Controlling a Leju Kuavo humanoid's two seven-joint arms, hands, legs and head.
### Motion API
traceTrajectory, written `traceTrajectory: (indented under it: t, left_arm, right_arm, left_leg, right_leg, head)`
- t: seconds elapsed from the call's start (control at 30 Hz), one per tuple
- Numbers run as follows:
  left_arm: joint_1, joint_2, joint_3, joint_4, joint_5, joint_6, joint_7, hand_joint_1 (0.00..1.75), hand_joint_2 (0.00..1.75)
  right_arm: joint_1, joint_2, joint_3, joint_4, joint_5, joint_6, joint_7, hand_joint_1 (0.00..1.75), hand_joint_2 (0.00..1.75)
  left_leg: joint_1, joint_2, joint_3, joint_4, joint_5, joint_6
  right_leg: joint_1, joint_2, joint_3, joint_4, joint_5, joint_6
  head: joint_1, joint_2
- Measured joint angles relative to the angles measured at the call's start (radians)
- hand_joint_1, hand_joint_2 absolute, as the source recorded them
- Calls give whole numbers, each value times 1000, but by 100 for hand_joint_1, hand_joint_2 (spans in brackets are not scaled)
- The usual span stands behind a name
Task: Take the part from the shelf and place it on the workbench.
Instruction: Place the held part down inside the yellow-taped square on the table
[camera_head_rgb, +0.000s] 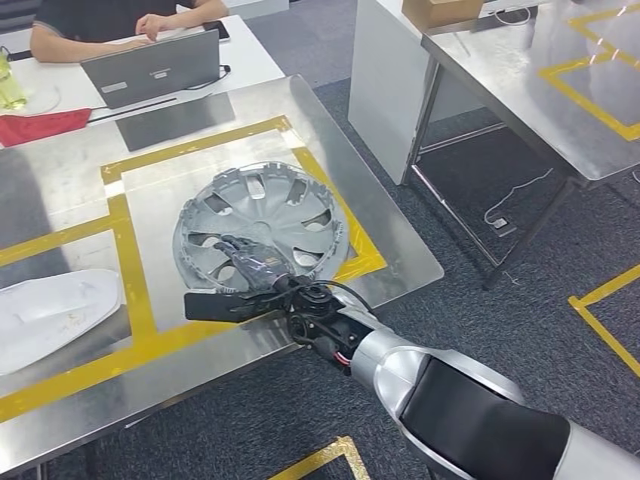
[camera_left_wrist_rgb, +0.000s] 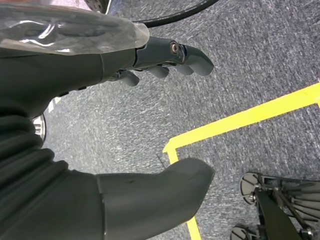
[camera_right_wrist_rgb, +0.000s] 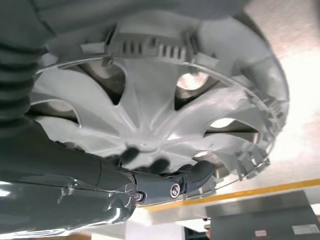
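Note:
The part is a silver plastic hubcap (camera_head_rgb: 260, 215). It lies inside a yellow tape square (camera_head_rgb: 128, 270) on the steel workbench (camera_head_rgb: 392, 262). My right hand (camera_head_rgb: 253, 270) reaches in from the near edge and grips the hubcap's near rim. In the right wrist view the hubcap (camera_right_wrist_rgb: 151, 100) sits between the thumb on one side and the dark fingers (camera_right_wrist_rgb: 177, 187) on the other. The hubcap's far side rests on the steel top. My left hand (camera_left_wrist_rgb: 86, 70) hangs over the carpet with fingers apart and nothing in it.
A white moulded tray (camera_head_rgb: 53, 305) lies at the workbench's left. Behind it a person (camera_head_rgb: 136, 20) sits at a laptop (camera_head_rgb: 151, 65), with a red cloth (camera_head_rgb: 38, 125) nearby. A second steel table (camera_head_rgb: 543, 90) stands to the right across a carpeted aisle with yellow floor tape (camera_left_wrist_rgb: 241, 117).

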Motion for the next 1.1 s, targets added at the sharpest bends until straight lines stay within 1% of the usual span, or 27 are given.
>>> traceTrajectory:
  t: [0.07, 0.2, 0.27, 0.33, 0.4, 0.47, 0.6, 0.7, 0.9, 1.1]
  left_arm:
    - [0, 0, 0, 0, 0, 1, 1, 0, 0]
    - [1, 0, 0, 0, 0, 3, 9, 0, 0]
    - [1, 0, 0, 0, 0, 3, 11, 0, 0]
    - [1, 0, 0, 0, 0, 4, 12, 0, 0]
    - [1, 0, 0, 0, 1, 4, 12, 0, 0]
    - [2, 0, 0, 0, 1, 5, 11, 0, 0]
    - [7, 0, 0, 0, 1, 9, 13, 0, 0]
    - [8, 0, 1, 0, 3, 13, 15, 0, 0]
    - [8, 0, 2, 0, 3, 18, 25, 0, 0]
    - [8, 1, 3, 0, 3, 20, 37, 0, 0]
  right_arm:
    - [-1, 1, -1, 0, -49, 4, -32, 0, 0]
    - [-15, 1, -25, -7, -203, 27, -157, 0, 0]
    - [-25, 1, -46, -19, -263, 43, -205, 0, 0]
    - [-28, 0, -71, -48, -321, 67, -243, 0, 0]
    - [-25, -5, -100, -100, -384, 94, -264, 0, 0]
    - [-12, -18, -131, -176, -446, 123, -263, 0, 0]
    - [47, -68, -191, -380, -565, 172, -242, 0, 0]
    - [102, -107, -225, -537, -614, 194, -229, 0, 0]
    - [222, -176, -263, -831, -647, 219, -225, 0, 0]
    - [303, -236, -267, -1037, -654, 232, -221, 0, 0]
  left_leg:
    - [0, 0, 1, 0, 0, 0]
    - [0, 0, 1, 0, 0, 0]
    - [0, 0, 2, 0, 0, 0]
    - [0, 1, 2, 0, 0, 0]
    - [0, 1, 3, 0, 0, 0]
    - [0, 1, 3, 0, 0, 0]
    - [0, 1, 4, 0, 0, 0]
    - [-1, 2, 4, 0, 0, 0]
    - [-1, 2, 5, 0, 0, 0]
    - [-6, 2, 4, 1, -4, 3]
  right_leg:
    - [0, 0, 1, 0, 0, 0]
    - [0, 0, 1, 0, 0, 0]
    - [0, 0, 1, 0, 0, 0]
    - [0, 0, 1, 0, 0, 0]
    - [0, 1, 1, 0, 0, 0]
    - [0, 1, 1, 0, 0, 0]
    - [-1, 1, 1, -1, 0, 0]
    - [-1, 1, 1, -1, 0, 0]
    - [-1, 2, 1, -1, 0, 0]
    - [-6, 3, 2, -2, -2, 3]
  head:
    - [0, 0]
    - [0, 0]
    - [-1, 0]
    - [-1, 0]
    - [-1, 0]
    - [-2, 0]
    - [-1, 0]
    - [0, 0]
    - [-1, 0]
    - [-3, 0]
